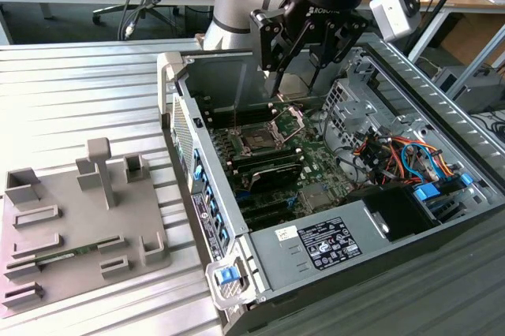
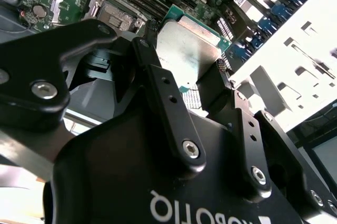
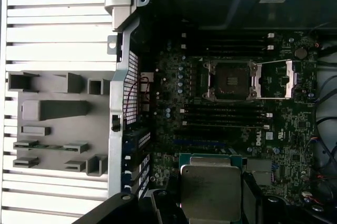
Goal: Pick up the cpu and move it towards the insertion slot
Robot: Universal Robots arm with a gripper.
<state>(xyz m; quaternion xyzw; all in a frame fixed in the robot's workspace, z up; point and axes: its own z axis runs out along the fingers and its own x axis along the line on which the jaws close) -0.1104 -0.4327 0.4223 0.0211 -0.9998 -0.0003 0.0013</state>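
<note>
The cpu, a flat square chip with a silvery top and a green rim, sits between my fingers in both wrist views, and my gripper is shut on its edges. The second wrist view has the cpu clamped by one black finger on each side. In the exterior view my gripper hangs above the open computer case, over the motherboard's far end. The insertion slot is a dark square socket with its silver frame swung open, below the held chip and apart from it.
The open computer case has metal walls around the motherboard. Long black memory slots lie beside the socket. Coloured cables and a power supply fill the exterior view's right. A grey parts fixture lies on the ribbed table at the left.
</note>
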